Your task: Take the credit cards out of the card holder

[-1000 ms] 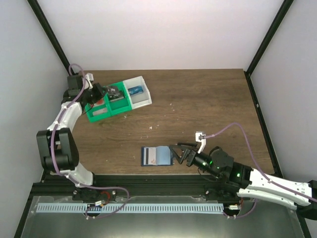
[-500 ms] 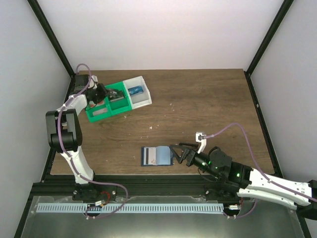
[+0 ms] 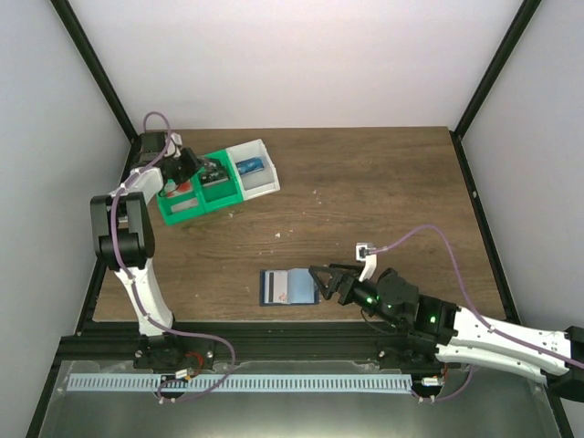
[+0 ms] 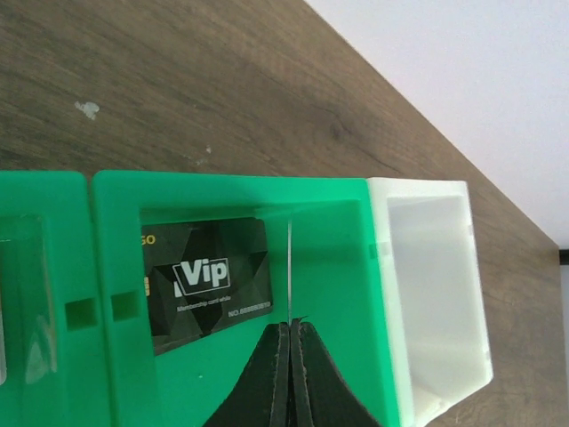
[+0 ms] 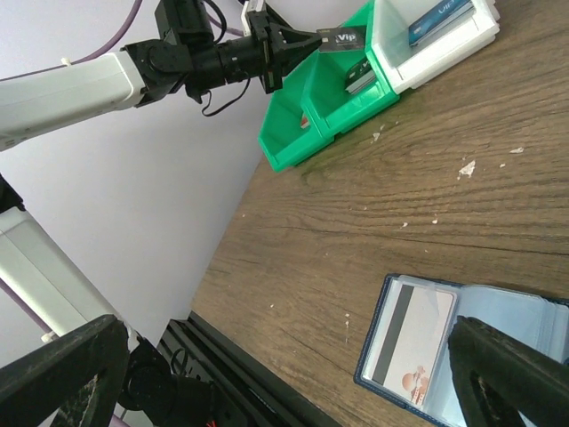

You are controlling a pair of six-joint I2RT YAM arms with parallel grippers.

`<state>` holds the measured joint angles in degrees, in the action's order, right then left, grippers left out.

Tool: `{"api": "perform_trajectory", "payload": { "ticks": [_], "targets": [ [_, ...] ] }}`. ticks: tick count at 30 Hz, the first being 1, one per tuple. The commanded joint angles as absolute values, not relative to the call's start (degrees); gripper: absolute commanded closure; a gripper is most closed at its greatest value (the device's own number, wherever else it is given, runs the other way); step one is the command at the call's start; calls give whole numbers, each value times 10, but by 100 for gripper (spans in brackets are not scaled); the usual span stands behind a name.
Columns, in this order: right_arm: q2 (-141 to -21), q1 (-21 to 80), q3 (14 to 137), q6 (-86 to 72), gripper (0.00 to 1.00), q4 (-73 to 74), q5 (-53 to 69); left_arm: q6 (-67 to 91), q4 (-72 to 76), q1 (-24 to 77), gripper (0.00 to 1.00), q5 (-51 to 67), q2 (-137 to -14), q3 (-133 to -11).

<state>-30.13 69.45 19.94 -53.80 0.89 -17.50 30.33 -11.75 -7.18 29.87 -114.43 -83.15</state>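
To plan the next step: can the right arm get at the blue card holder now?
Probably yes: the right gripper, jaws open, sits just beside the card holder, and nothing lies between them.

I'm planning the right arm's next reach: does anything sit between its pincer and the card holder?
Nothing visible does. The open right pincer is at the right edge of the card holder, which lies unfolded on the table with a pale credit card showing inside.
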Motion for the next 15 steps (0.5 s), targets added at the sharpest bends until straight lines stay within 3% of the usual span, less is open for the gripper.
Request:
{"api": "perform_trajectory", "payload": {
  "ticks": [1, 15],
  "targets": [
    [-306, 692, 225, -546, 0, 8, -197, 296, -111, -71, 100, 301, -1162, -848],
    [-311, 692, 230, -544, 0, 10, -204, 291, -114, -42, 100, 243, -1178, -857]
  ]
}}
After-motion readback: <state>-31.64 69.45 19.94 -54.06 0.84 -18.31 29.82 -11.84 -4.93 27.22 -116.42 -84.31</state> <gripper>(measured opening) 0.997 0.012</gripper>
